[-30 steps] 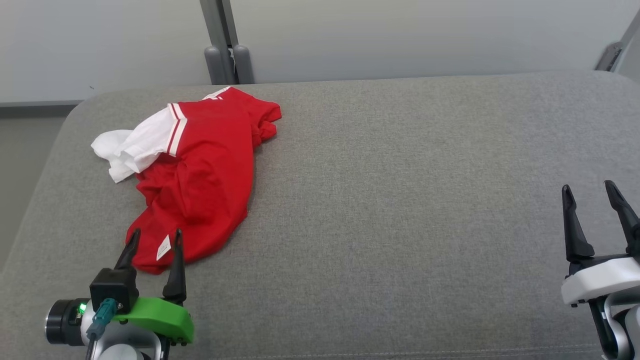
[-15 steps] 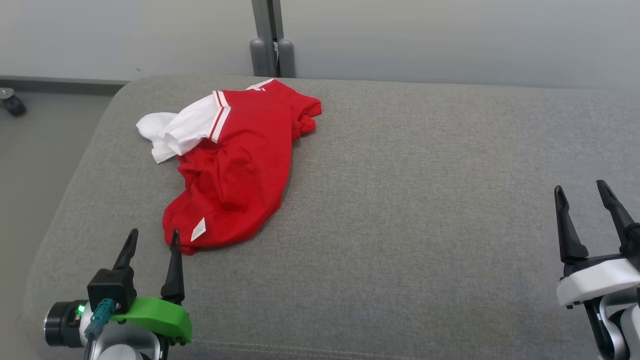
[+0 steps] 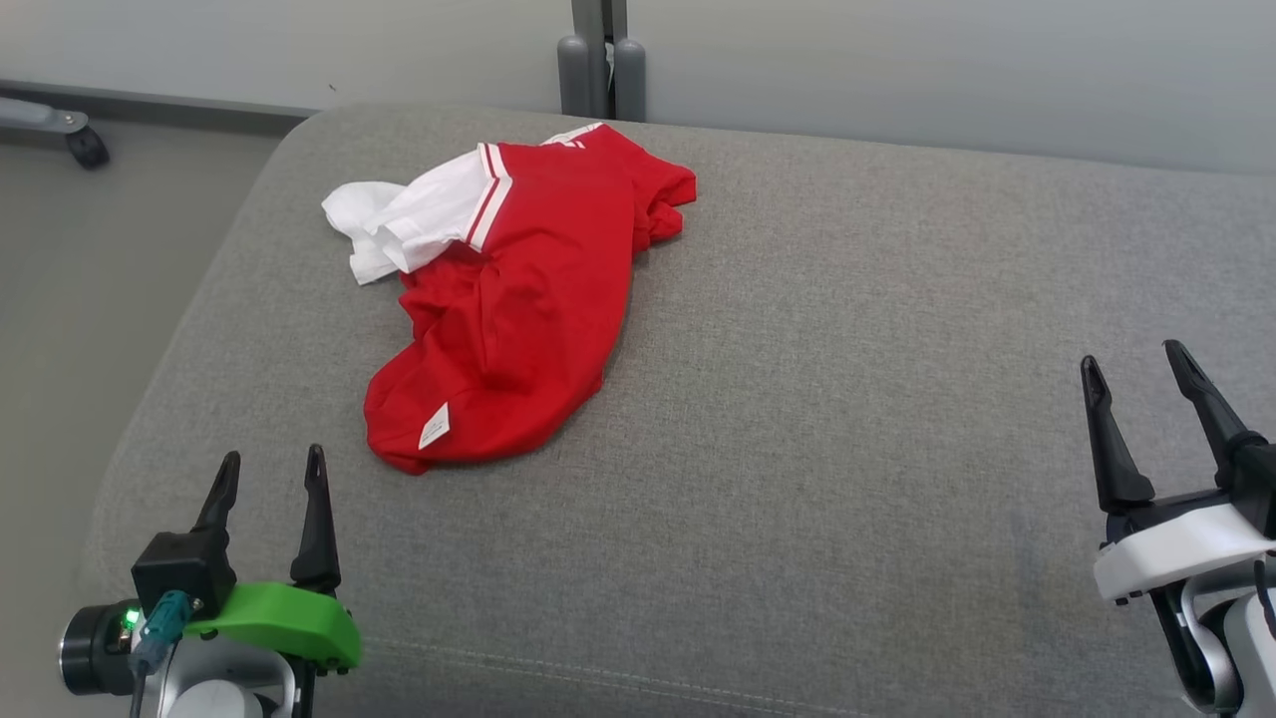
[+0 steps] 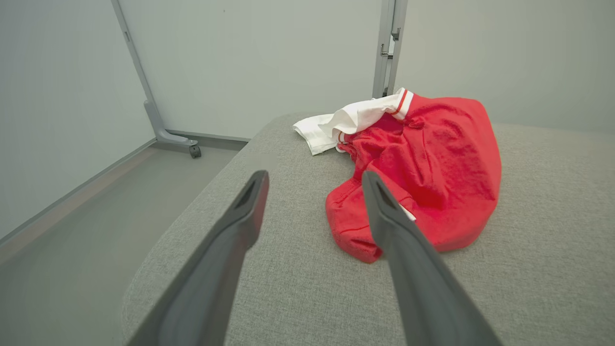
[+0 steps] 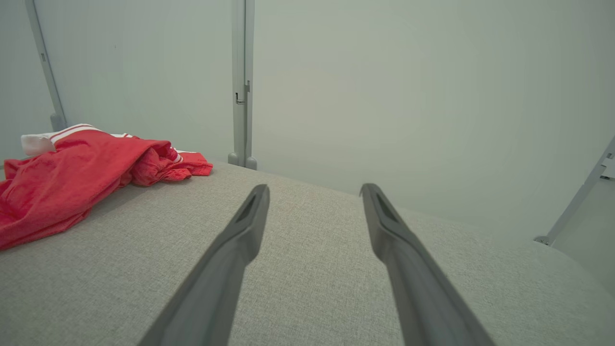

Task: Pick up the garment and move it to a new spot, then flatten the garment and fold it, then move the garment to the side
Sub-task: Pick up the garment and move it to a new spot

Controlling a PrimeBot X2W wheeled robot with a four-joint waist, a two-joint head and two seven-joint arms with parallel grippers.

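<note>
— On the far-left part of the grey cushion (image 3: 847, 419), that's the garment (image 3: 528, 289), right? Red crumpled thing?

— Yep, a bunched-up red heap with a white part (image 3: 399, 224) poking out toward the cushion's left edge. There's a small white tag (image 3: 433, 426) on the near hem. The far end lies close to the grey post (image 3: 601, 60) by the wall.

— What are the grippers doing?

— The left gripper (image 3: 274, 455) hangs over the near-left corner with its fingers spread apart and nothing between them. Its tips point toward the hem but stop short of it, no contact. The right gripper (image 3: 1132, 354) is well apart on the right side, fingers spread wide too and empty, bare cushion ahead of it. In its wrist view the garment (image 5: 62, 178) lies off to the left.

— So the garment's just lying loose?

— Looks that way, neither gripper touches it.
</note>
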